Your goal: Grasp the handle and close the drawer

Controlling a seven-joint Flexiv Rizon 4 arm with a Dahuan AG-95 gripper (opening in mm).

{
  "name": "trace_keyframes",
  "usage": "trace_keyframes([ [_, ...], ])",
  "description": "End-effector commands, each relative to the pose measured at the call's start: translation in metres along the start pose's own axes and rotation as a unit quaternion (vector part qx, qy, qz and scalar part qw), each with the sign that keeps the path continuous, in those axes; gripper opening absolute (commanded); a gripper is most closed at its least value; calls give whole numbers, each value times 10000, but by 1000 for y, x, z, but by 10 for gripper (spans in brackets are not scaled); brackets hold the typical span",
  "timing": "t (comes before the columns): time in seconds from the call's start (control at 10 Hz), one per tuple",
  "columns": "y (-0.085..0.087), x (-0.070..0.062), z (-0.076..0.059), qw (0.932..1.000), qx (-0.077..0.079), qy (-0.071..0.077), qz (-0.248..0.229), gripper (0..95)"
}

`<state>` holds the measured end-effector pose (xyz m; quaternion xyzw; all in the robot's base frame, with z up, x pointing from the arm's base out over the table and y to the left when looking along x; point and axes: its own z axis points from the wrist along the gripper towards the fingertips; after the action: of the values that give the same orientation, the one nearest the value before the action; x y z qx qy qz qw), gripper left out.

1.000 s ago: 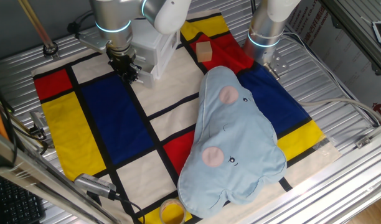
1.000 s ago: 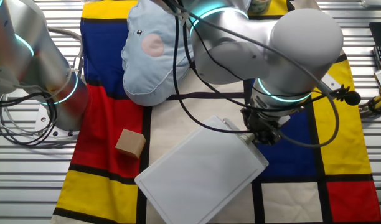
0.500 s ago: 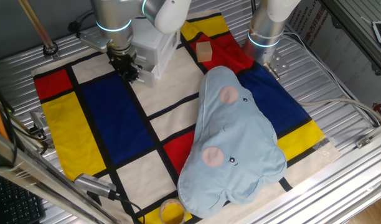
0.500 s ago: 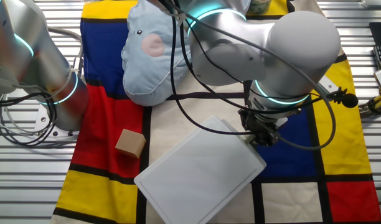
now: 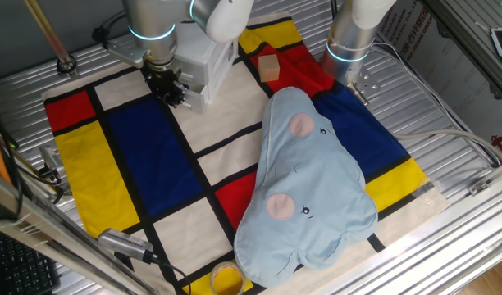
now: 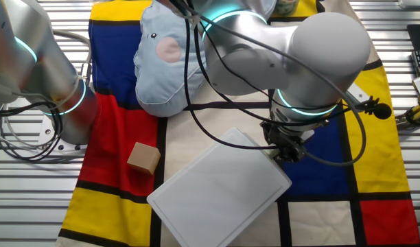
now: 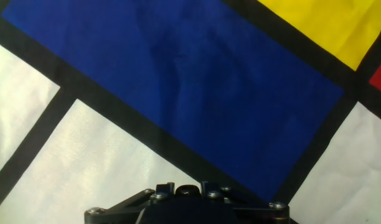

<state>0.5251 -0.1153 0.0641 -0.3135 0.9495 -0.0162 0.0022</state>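
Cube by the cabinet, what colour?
Tan, plain wood. The cube shows best in the other fixed view, sitting on a red patch of the cloth.

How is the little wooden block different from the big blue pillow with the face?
The wooden block is small, and the blue pillow is far bigger, spread over several squares of the cloth. The block is tan and plain; the pillow is light blue with pink cheeks and a small face. The block is a cube with flat sides and corners; the pillow is rounded and looks soft. Both lie on the colourful checked cloth, with nothing holding them.
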Motion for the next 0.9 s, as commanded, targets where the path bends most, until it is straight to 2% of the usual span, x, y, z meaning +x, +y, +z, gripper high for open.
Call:
trace_keyframes([
  [0.1, -1, 0, 1, 10000, 0, 72, 15, 0],
  [0.9, -1, 0, 1, 9996, -47, 253, 69, 0],
])
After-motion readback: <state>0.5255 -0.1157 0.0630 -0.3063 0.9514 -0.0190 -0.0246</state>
